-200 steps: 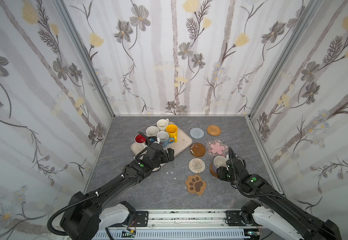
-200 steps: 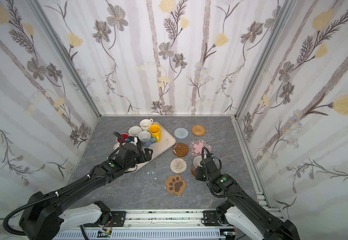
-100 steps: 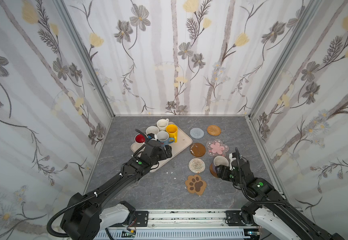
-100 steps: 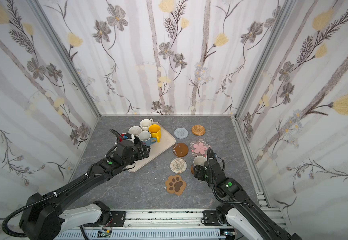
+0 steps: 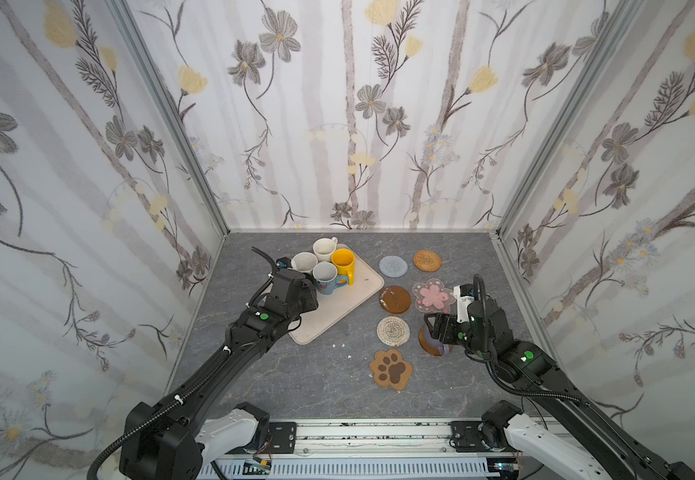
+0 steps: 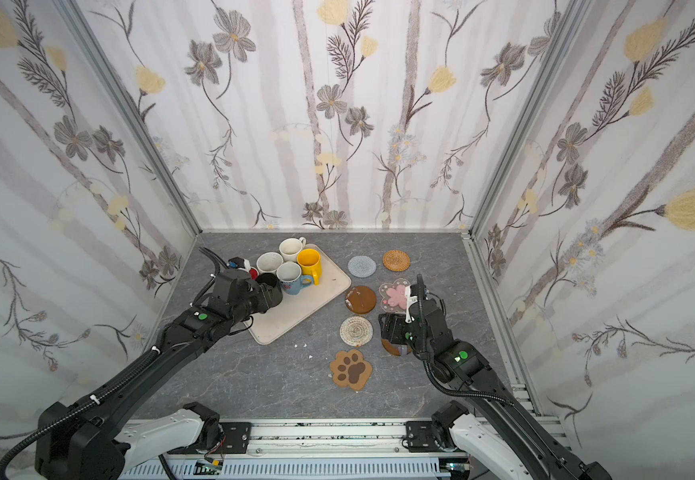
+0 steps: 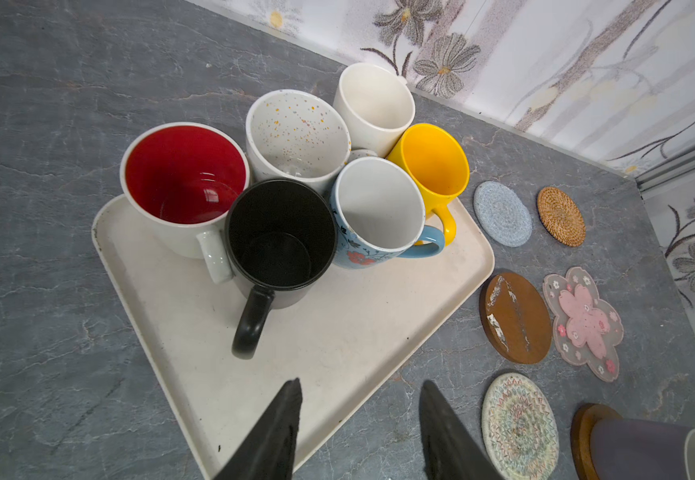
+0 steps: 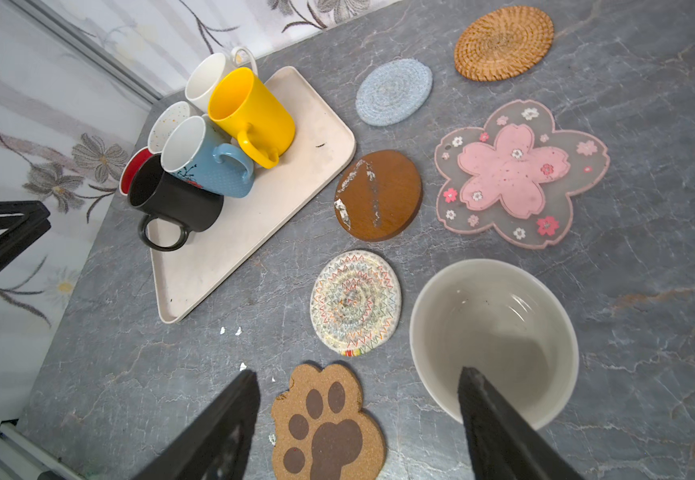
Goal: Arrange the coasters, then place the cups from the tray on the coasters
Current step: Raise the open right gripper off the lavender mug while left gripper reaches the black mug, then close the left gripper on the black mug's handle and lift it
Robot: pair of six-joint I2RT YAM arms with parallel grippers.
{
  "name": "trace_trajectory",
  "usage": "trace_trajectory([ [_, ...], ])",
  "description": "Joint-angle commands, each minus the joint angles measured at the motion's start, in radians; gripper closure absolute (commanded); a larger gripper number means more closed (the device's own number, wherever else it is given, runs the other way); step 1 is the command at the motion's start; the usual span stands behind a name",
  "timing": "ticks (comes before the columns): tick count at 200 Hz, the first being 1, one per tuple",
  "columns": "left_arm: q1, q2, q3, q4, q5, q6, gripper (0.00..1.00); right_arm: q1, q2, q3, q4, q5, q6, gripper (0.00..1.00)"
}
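The beige tray [image 5: 337, 316] holds several cups: yellow [image 5: 343, 262], white [image 5: 324, 248], speckled [image 7: 296, 133], light blue [image 7: 379, 208], red-lined [image 7: 184, 174] and black [image 7: 281, 232]. My left gripper [image 7: 360, 384] hovers open and empty over the tray's near edge, short of the black cup's handle. A lavender cup [image 8: 495, 332] stands on an amber coaster [image 5: 427, 347]. My right gripper [image 8: 358, 374] is open just above it, holding nothing. Bare coasters: pale blue [image 5: 393, 265], rattan [image 5: 427, 260], amber [image 5: 395, 299], pink flower [image 5: 434, 296], spiral [image 5: 393, 331], paw-print [image 5: 390, 369].
Floral walls close in the grey stone-look table [image 5: 296, 382] on three sides. Small white crumbs [image 5: 341, 347] lie between the tray and the paw-print coaster. Both arms reach in from the front rail [image 5: 358, 436].
My right gripper has opened wider and drawn back a little from the lavender cup, which stays on its coaster. My left gripper's jaws have narrowed and it has shifted slightly over the tray.
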Motion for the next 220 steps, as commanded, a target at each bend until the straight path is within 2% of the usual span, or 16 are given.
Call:
trace_trajectory([
  [1,0.027,0.028,0.026,-0.098,0.041,0.088,0.55,0.000,0.039,0.035,0.098,-0.061,-0.086,0.21],
  [19,0.053,0.046,0.015,-0.106,0.044,0.110,0.52,0.000,0.073,0.069,0.147,-0.093,-0.106,0.18],
  [47,0.079,0.084,0.007,-0.106,0.040,0.146,0.39,-0.002,0.131,0.104,0.193,-0.138,-0.138,0.15],
  [62,0.093,0.114,0.004,-0.112,0.025,0.150,0.37,-0.004,0.157,0.112,0.211,-0.162,-0.149,0.15],
  [100,0.108,0.206,0.023,-0.110,0.021,0.168,0.53,-0.008,0.187,0.111,0.247,-0.196,-0.158,0.15],
  [167,0.116,0.391,0.121,-0.124,0.025,0.204,0.59,-0.036,0.177,0.076,0.287,-0.239,-0.162,0.16],
  [220,0.117,0.465,0.158,-0.130,-0.005,0.196,0.65,-0.063,0.163,0.060,0.296,-0.275,-0.171,0.16],
])
